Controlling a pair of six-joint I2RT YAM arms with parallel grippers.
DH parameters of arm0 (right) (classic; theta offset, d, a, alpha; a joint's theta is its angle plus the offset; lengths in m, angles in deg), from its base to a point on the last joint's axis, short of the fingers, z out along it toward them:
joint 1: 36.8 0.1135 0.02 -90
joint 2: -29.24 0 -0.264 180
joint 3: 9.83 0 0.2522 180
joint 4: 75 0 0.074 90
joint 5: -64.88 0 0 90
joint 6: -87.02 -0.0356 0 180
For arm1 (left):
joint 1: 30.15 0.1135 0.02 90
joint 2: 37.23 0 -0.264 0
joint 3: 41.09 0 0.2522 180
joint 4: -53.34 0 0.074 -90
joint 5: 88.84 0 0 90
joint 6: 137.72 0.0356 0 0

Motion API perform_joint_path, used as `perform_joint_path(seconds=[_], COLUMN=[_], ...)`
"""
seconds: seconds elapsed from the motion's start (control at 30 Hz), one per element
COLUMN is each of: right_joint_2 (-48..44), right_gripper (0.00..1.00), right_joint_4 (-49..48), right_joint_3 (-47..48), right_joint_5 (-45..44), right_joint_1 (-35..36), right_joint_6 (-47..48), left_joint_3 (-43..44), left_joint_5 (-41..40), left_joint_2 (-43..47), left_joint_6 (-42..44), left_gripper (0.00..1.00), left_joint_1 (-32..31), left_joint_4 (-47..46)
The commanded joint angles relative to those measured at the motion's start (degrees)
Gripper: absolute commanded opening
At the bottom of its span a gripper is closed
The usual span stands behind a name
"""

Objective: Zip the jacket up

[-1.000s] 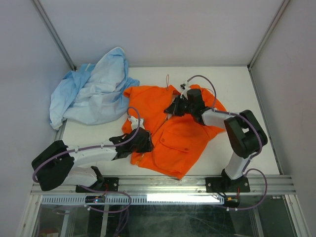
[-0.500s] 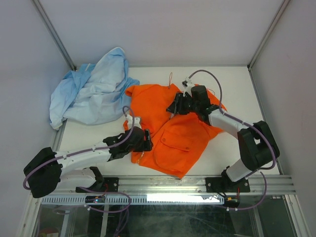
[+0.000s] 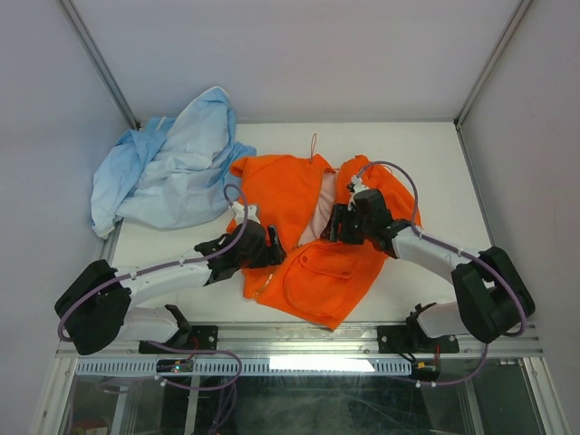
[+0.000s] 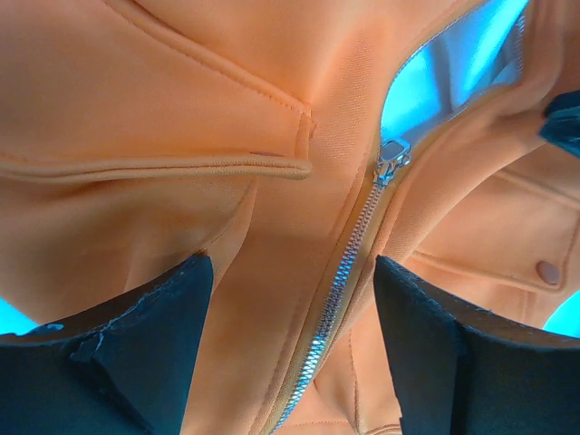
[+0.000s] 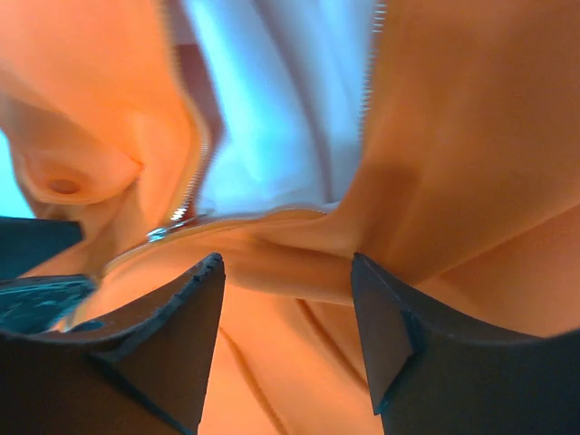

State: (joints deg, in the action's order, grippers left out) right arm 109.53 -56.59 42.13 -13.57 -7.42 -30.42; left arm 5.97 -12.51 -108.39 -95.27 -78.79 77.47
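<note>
You are in a robotics lab test cell. Evidence: a white tabletop [image 3: 435, 154] boxed on three sides by plain grey panels [image 3: 299, 54] set in metal corner posts [image 3: 101, 68]. The left arm [image 3: 168, 276] and right arm [image 3: 430, 252] are bolted to an aluminium rail [image 3: 299, 337] along the tabletop's near edge. Purple cables [image 3: 385, 164] run exposed along both arms. A light strip [image 3: 335, 362] glows under the rail.
</note>
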Motion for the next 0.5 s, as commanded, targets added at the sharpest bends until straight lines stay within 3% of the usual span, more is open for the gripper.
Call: perform_joint_path(seconds=[0.0,0.2,0.47], right_joint_2=[-5.0,-4.1,5.0], right_gripper=[0.62,0.60,0.59], right_joint_4=[-2.1,-0.7,3.9], right_joint_3=[0.4,6.4,13.4], right_joint_5=[-5.9,-8.1,-6.6], right_joint_1=[3.5,9.9,13.5], right_joint_6=[-6.0,-1.3,5.2], left_joint_3=[1.8,2.7,1.9], left_joint_5=[3.6,4.6,4.4], left_joint_2=[-2.9,-3.9,-5.8], left_joint_6=[0.3,0.0,-0.5], left_gripper=[0.73,0.70,0.65], left_joint_1=[0.2,0.3,0.0], left_joint_4=[-4.6,-3.2,-3.5])
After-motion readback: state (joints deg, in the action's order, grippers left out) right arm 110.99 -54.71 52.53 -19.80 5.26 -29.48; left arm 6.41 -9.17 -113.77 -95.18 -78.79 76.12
